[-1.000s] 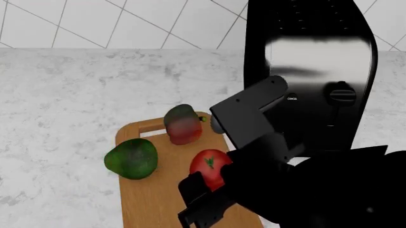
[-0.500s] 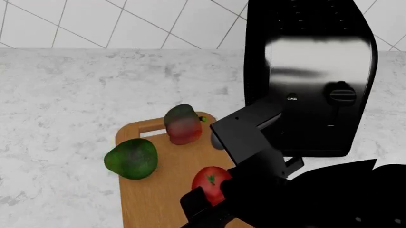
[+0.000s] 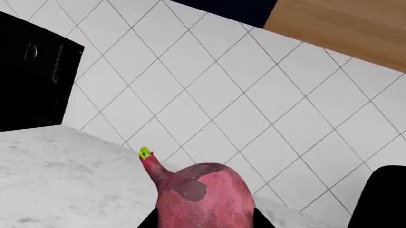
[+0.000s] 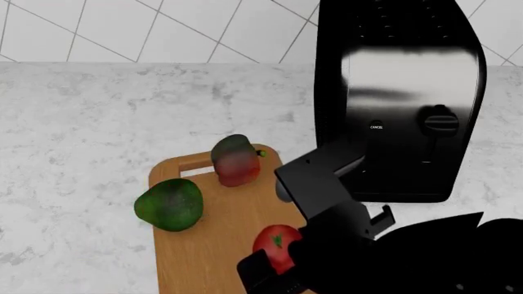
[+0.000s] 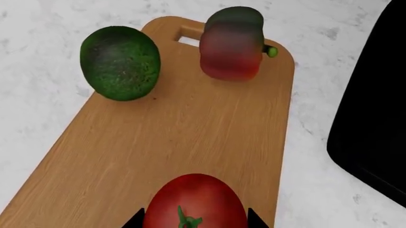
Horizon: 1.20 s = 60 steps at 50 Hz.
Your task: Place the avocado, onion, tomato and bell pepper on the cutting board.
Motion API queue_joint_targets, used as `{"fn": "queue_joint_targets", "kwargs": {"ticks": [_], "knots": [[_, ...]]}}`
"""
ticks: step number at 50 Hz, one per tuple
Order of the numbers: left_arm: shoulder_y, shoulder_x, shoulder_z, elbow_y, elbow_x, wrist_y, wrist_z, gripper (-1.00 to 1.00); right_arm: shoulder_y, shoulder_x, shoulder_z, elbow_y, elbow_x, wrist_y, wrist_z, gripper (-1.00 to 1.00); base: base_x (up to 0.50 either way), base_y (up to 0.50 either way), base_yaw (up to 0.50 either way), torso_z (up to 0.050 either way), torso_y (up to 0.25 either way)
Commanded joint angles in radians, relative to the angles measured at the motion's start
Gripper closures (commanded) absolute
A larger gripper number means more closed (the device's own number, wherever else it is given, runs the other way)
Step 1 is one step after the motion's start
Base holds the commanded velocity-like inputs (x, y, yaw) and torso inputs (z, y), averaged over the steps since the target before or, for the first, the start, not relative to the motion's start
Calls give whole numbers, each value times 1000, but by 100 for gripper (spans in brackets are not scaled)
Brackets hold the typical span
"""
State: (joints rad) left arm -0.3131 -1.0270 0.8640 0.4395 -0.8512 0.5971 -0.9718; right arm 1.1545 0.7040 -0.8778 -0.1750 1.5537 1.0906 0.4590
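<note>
Presently, nearest the robot, the right gripper (image 5: 193, 223) is closed about the tomato (image 5: 195, 202), with a dark finger showing at each flank of the fruit in the right wrist view. The tomato sits low over the near end of the cutting board (image 5: 184, 123), calyx up; whether it rests on the wood or hangs just clear cannot be told. In the head view the right arm covers most of that end of the board (image 4: 212, 226), and only part of the tomato (image 4: 274, 244) shows beside it.

Farther along the board, toward the slot-handle end, the avocado (image 5: 120, 62) lies at one long edge, overhanging it partly, and the bell pepper (image 5: 232, 43) stands just beside the slot, stem pointing to the opposite edge. Bare wood lies between these two and the tomato, so the release point appears clear of both.

The onion (image 3: 201, 197) is not on the board. The left wrist view shows it close under the left gripper (image 3: 203, 223), dark fingers at either side, sprout directed toward the tiled wall. It appears held, above the marble counter (image 3: 57, 180). The left arm is outside the head view, so which way the board lies from the onion cannot be established.

Judgement: three items are at the board; the onion remains.
</note>
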Motion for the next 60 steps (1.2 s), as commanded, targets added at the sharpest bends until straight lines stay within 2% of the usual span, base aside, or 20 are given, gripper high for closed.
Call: {"fn": "queue_joint_targets", "kwargs": {"ticks": [1, 9, 10, 24, 41, 50, 56, 60], "knots": [[-3, 18, -23, -8, 2, 24, 43, 100, -4, -11, 9, -9, -38, 16, -33, 100, 0, 0, 0, 0, 0], [-1, 19, -25, -7, 3, 22, 44, 100, -11, -13, 0, -3, -48, 14, -37, 100, 0, 0, 0, 0, 0], [-2, 20, -25, -8, 4, 21, 45, 100, -10, -12, 1, -4, -47, 14, -34, -100, 0, 0, 0, 10, 0], [1, 23, -29, -6, 10, 15, 45, 100, -3, -6, 4, -10, -32, 17, -24, -100, 0, 0, 0, 0, 1], [3, 26, -29, 10, 22, 1, 44, 100, 73, 26, 84, -97, 62, -1, 58, -100, 0, 0, 0, 0, 0], [-45, 58, 87, 212, 159, -237, 41, 100, -11, 107, 185, -269, 5, -156, 124, -100, 0, 0, 0, 0, 0], [-122, 115, 111, 240, 139, -358, 38, 100, -90, 173, 262, -372, -43, -275, 140, -100, 0, 0, 0, 0, 0], [-182, 158, 121, 239, 72, -423, 50, 100, -148, 220, 328, -464, -46, -361, 192, -100, 0, 0, 0, 0, 0]]}}
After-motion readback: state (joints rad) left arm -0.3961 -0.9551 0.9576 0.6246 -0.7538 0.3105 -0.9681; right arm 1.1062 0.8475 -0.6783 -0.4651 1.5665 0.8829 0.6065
